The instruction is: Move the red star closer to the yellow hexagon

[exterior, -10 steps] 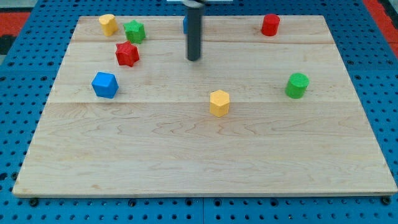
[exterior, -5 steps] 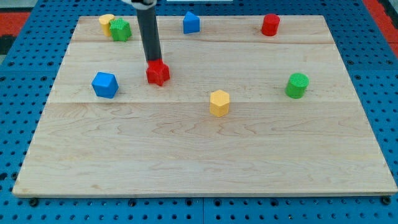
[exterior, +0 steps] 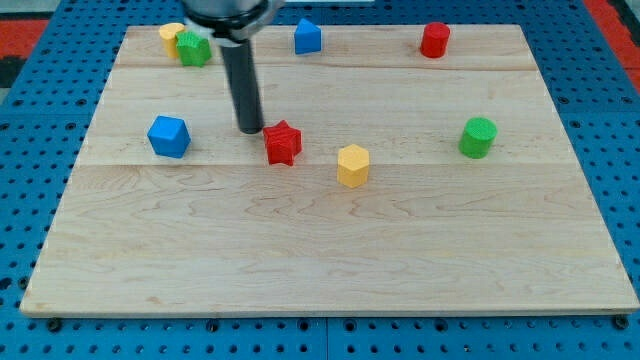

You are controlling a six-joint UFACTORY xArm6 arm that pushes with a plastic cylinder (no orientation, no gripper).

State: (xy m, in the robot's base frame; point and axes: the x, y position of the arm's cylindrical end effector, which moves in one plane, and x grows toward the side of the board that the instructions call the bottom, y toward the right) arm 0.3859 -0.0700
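Observation:
The red star [exterior: 283, 142] lies on the wooden board [exterior: 330, 260], left of centre. The yellow hexagon [exterior: 353, 165] sits a short way to its right and slightly lower, with a small gap between them. My tip [exterior: 250, 130] is just left of and slightly above the red star, close to it; I cannot tell if it touches.
A blue block [exterior: 169, 136] sits at the left. A yellow block [exterior: 170, 37] and a green block [exterior: 193, 48] touch at the top left. A blue block [exterior: 307, 37] and a red cylinder [exterior: 434, 40] sit along the top. A green cylinder [exterior: 478, 137] is at the right.
The red star has slid right and down towards the yellow hexagon, pushed by my tip. Early on, the green block also shifted left against the yellow block at the top left.

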